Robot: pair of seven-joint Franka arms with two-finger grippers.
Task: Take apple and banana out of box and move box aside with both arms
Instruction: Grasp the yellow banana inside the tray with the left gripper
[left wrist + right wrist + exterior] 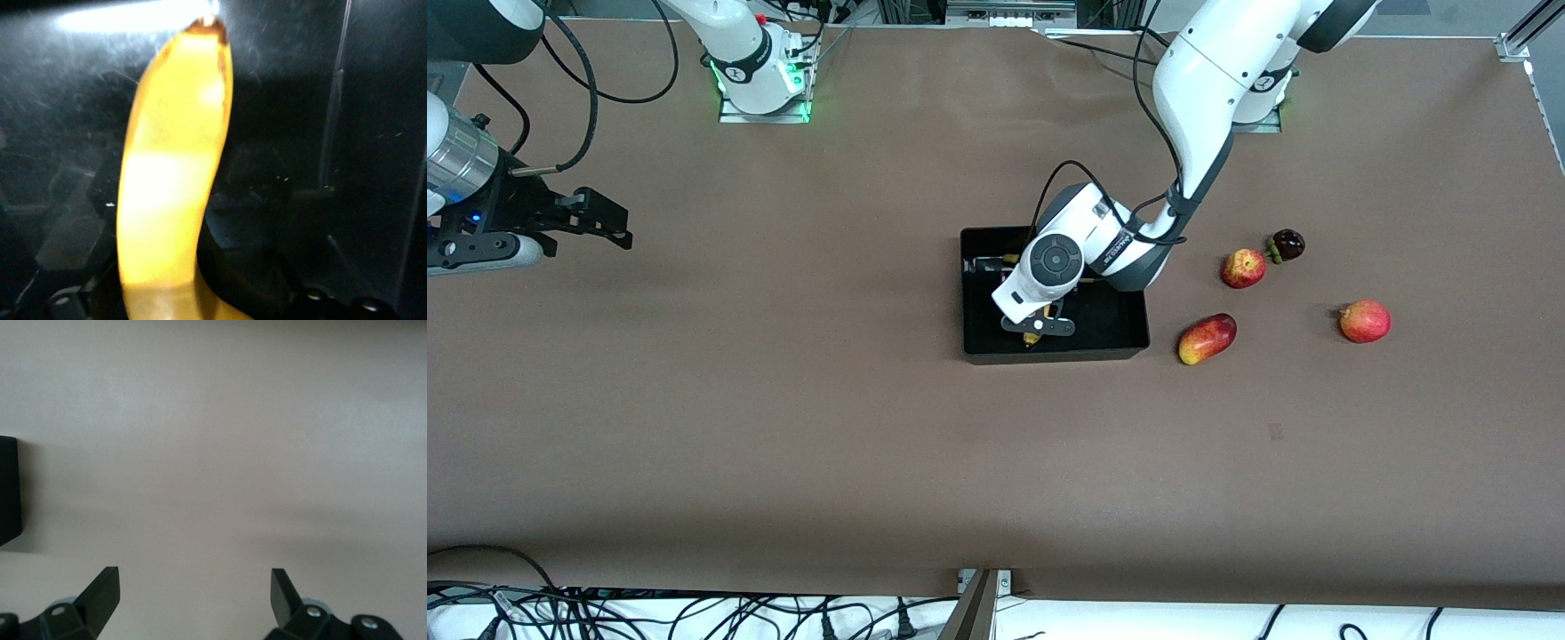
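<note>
Two arms share the table: the left gripper (pixel 1036 327) sits low in the box (pixel 1116 331), its fingers astride the banana (pixel 170 187), grip not yet discernible; squeezing mid-fruit would lift it level. The right gripper (pixel 193 590) waits, spread wide, over bare tabletop. The apple (pixel 1243 268) lies outside.

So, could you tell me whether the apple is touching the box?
Apart. The front view shows bare table between the apple and the box, with the apple lying toward the left arm's end of the table.
</note>
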